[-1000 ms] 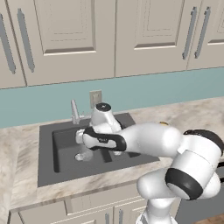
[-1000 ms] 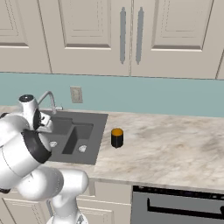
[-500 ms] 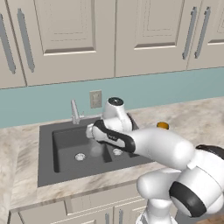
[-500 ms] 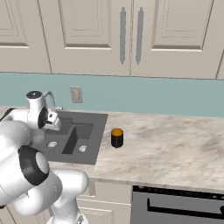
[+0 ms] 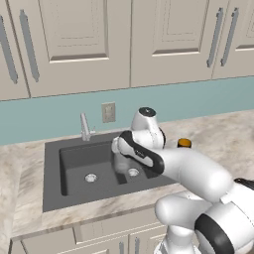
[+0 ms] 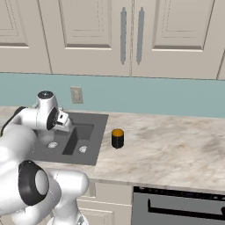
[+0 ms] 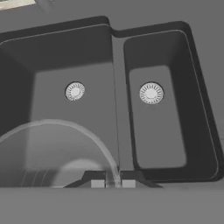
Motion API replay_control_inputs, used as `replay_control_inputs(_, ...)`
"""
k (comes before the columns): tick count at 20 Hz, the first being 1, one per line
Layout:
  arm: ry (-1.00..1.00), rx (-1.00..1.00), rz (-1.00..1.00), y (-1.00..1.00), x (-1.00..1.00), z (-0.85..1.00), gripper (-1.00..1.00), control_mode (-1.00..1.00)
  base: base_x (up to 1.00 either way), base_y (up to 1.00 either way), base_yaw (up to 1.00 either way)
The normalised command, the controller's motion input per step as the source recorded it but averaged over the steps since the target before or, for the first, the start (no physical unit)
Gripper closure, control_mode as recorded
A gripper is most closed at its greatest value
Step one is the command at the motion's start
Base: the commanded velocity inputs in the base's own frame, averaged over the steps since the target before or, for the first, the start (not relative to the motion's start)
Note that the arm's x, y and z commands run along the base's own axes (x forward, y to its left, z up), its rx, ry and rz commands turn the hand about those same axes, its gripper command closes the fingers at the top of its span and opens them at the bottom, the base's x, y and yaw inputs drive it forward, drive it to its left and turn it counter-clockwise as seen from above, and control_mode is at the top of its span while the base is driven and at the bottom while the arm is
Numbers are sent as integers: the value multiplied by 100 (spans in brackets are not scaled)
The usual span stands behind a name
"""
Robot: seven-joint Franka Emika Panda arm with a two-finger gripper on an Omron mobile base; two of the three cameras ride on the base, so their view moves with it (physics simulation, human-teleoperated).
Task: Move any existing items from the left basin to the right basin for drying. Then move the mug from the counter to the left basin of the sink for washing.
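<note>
My gripper (image 7: pixel 113 180) is shut on the rim of the clear glass tumbler (image 7: pixel 52 153), which fills the lower left of the hand view. In the left base view the gripper (image 5: pixel 119 152) holds the glass (image 5: pixel 121 163) up over the sink (image 5: pixel 52 196), about above the divider. Below lie the wider left basin (image 7: pixel 65 118) with its silver drain and the narrower right basin (image 7: pixel 159 131). The black mug (image 5: pixel 184 143) with an orange inside stands on the beige counter (image 5: pixel 221 134) to the right of the sink; the right base view also has the mug (image 6: pixel 117 138).
A thin silver faucet (image 5: pixel 85 128) rises behind the left basin, with a wall outlet (image 5: pixel 108 112) above it. Cabinets hang overhead. The counter (image 6: pixel 176 149) stretches wide to the right of the mug, above an oven front (image 6: pixel 184 206).
The hand has risen out of the left basin and shifted right toward the divider, carrying the glass with it. The mug has stayed put.
</note>
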Motion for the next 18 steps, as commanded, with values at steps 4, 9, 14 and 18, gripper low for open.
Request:
replay_control_inputs(4, 0, 0, -3, -53, 0, 8, 100, -100, 0, 0, 0)
replay_control_inputs(9, 0, 0, -4, -50, 0, 2, 100, -100, 0, 0, 0)
replay_control_inputs(14, 0, 0, -5, -37, 0, -9, 100, -100, 0, 0, 0)
replay_control_inputs(18, 2, 0, -3, -30, 7, -26, 100, -100, 0, 0, 0)
